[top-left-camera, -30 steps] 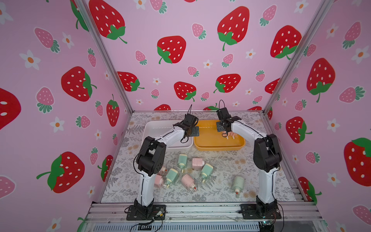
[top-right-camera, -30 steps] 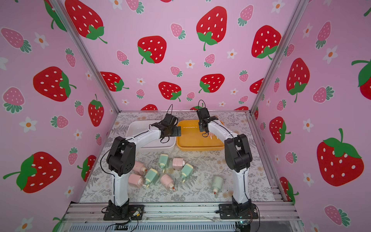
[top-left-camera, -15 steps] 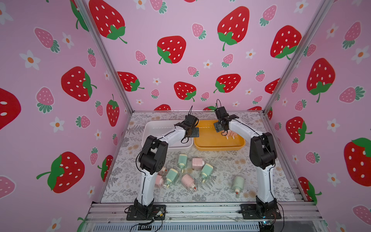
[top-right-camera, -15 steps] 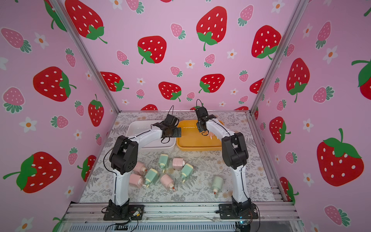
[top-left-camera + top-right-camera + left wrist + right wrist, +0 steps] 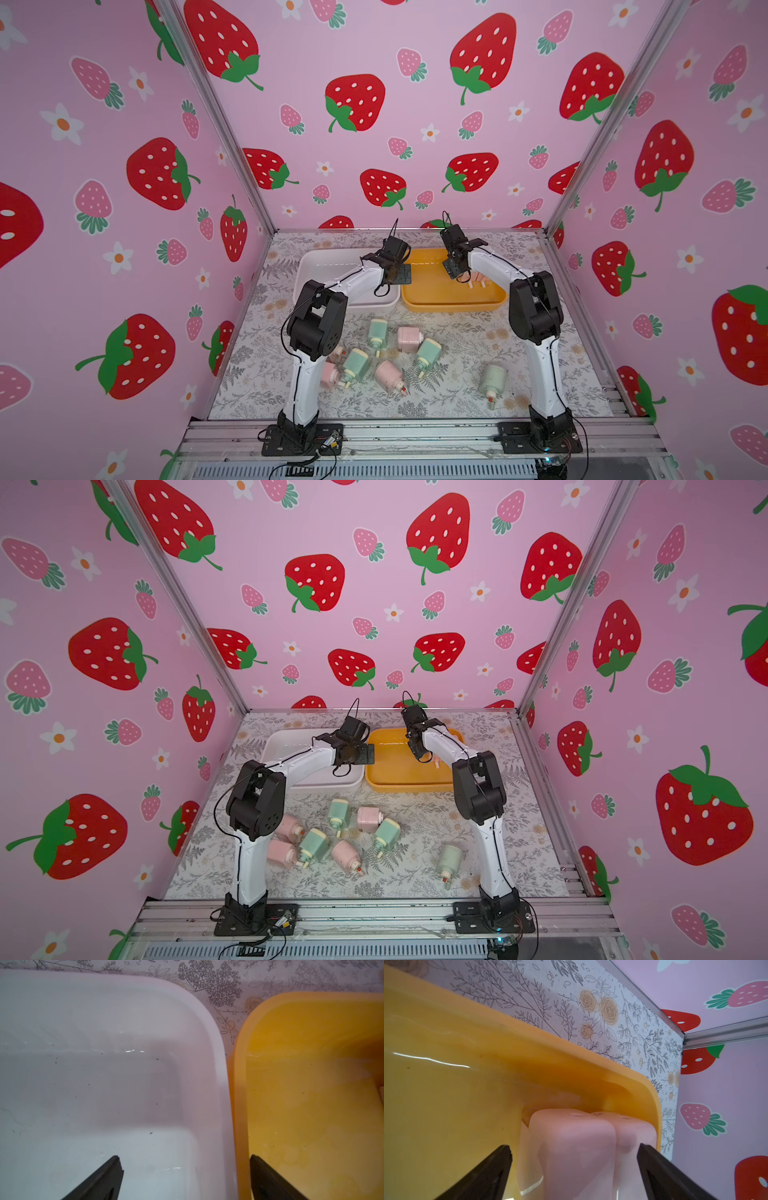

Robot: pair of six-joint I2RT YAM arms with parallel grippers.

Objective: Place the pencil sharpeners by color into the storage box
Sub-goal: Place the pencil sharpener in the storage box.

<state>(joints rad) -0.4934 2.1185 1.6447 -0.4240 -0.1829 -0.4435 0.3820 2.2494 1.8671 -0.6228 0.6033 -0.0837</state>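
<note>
Drawn slightly back since a second earlier, the right gripper [image 5: 574, 1147] hung wide over two pink sharpeners [image 5: 566, 1126] in the orange bin [image 5: 453, 305], the left gripper [image 5: 185, 1157] wide and empty over that bin's edge, and eight loose sharpeners [image 5: 370, 818] before the bin looked light, hard and slick, best pinched across the flat body.

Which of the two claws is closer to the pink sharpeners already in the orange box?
Right. The right gripper hangs open just over the pink sharpeners; the left gripper is open farther off, above the rim of the white box beside the orange box.
</note>
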